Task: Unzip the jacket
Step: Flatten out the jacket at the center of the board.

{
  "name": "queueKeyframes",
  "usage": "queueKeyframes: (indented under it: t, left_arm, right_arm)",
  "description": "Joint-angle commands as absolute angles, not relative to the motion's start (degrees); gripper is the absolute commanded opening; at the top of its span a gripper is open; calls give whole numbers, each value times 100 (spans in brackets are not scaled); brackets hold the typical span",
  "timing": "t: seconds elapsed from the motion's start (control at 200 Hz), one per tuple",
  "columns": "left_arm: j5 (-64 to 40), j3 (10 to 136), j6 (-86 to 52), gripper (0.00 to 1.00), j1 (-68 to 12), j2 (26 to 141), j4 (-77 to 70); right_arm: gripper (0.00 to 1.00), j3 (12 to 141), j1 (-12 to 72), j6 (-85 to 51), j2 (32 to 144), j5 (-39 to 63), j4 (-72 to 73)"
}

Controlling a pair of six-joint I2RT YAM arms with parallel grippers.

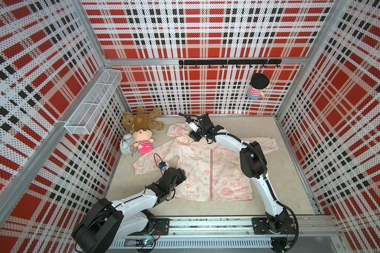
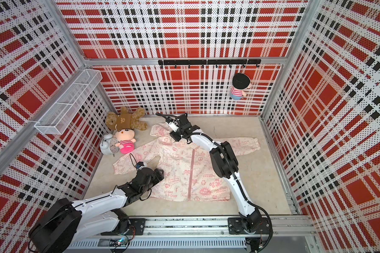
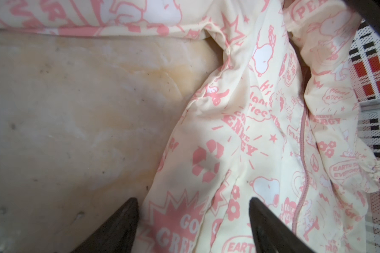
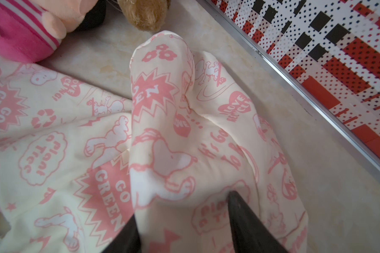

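Basket: wire basket point(image 1: 92, 105) hung on the left wall.
Jacket: jacket point(image 1: 206, 168) lay flat in the middle, hood far, zipper point(image 1: 211, 173) closed.
Left gripper: left gripper point(image 3: 192, 199) had fingers apart across its left edge.
Right gripper: right gripper point(image 4: 182, 203) straddled a raised hood fold; whether it clamped, could not tell.
Around: teddy bear point(image 1: 140, 121), doll point(image 1: 142, 138) and alarm clock point(image 1: 125, 145) were far left.
Writing: "GO GREEN", "Plant a Tree".

The beige, marbled tabletop point(image 1: 283, 175) was faintly stained in yellow. The jacket point(image 1: 198, 170) lay flat on its middle, front up, with its sleeves spread and its hood toward the back wall. In the far left corner lay a brown teddy bear point(image 1: 143, 120). Just in front of it was a doll point(image 1: 143, 140) in pink, touching a white alarm clock point(image 1: 126, 146); the doll possibly leaned against the clock.
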State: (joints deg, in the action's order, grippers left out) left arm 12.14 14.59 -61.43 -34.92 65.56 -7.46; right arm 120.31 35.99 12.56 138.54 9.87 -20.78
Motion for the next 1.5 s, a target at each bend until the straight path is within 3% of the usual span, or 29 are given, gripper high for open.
queueKeyframes:
  t: [0.0, 0.09, 0.225, 0.271, 0.331, 0.486, 0.777, 0.817, 0.862, 0.892, 0.937, 0.967, 1.007, 1.097, 1.263, 1.298, 1.383, 1.403, 1.438, 1.493]
  left_arm:
    - [630, 1175, -6346, 70, -3500, 6896, -636]
    - [518, 1117, -6350, 52, -3550, 7158, -837]
    - [386, 1049, -6421, 13, -3681, 7397, -1069]
    - [352, 1017, -6495, 8, -3705, 7409, -1073]
    - [348, 957, -6601, 5, -3761, 7365, -1044]
    - [573, 897, -6767, 0, -3865, 6848, -442]
    - [967, 723, -6929, 0, -3698, 5265, 933]
    - [941, 666, -6959, 0, -3644, 5071, 979]
    - [902, 600, -6987, 0, -3573, 4893, 989]
    - [894, 587, -6987, 2, -3524, 4806, 1032]
    - [918, 580, -6990, 8, -3459, 4672, 1146]
    - [943, 608, -6979, 13, -3422, 4615, 1209]
    - [984, 653, -6946, 24, -3378, 4560, 1290]
    - [1146, 808, -6891, 38, -3324, 4510, 1402]
    - [1470, 1252, -6573, 47, -3292, 4623, 1624]
    - [1589, 1387, -6452, 49, -3292, 4621, 1684]
    - [2078, 1681, -6085, 54, -3342, 4492, 1756]
    - [2289, 1738, -6028, 61, -3362, 4432, 1749]
    - [2607, 1810, -5921, 98, -3401, 4324, 1734]
    - [2921, 1866, -5573, 98, -3415, 4079, 1522]
  right_arm:
    - [36, 12162, 3632, 1291, 13883, 1187, -2230]
    - [22, 12185, 3640, 1398, 13790, 1218, -2317]
    - [11, 12147, 3631, 1731, 13557, 646, -2399]
    - [6, 12154, 3635, 1889, 13498, 287, -2390]
    - [0, 12194, 3600, 2116, 13471, -176, -2369]
    - [0, 12584, 3217, 2245, 13544, -764, -2340]
    - [0, 13162, 2170, 1846, 14023, -1150, -1690]
    - [17, 13417, 2066, 1788, 14219, -1252, -1832]
    - [23, 13700, 1990, 1801, 14411, -1385, -2072]
    - [36, 13807, 1960, 1818, 14481, -1512, -2230]
    - [73, 13786, 1940, 1819, 14490, -1746, -2337]
    - [80, 13711, 1937, 1849, 14442, -1798, -2413]
    - [83, 13564, 1937, 1859, 14342, -1860, -2480]
    - [89, 13270, 1898, 1679, 14057, -2062, -2648]
    - [91, 13149, 1468, 392, 13526, -1068, -3576]
    - [95, 12920, 1323, 67, 13319, -654, -3675]
    - [96, 11755, 1001, -709, 12598, 242, -3385]
    - [96, 11435, 938, -874, 12417, 406, -3202]
    - [96, 10886, 837, -1052, 12049, 678, -2917]
    - [96, 10043, 717, -1191, 11560, 701, -2575]
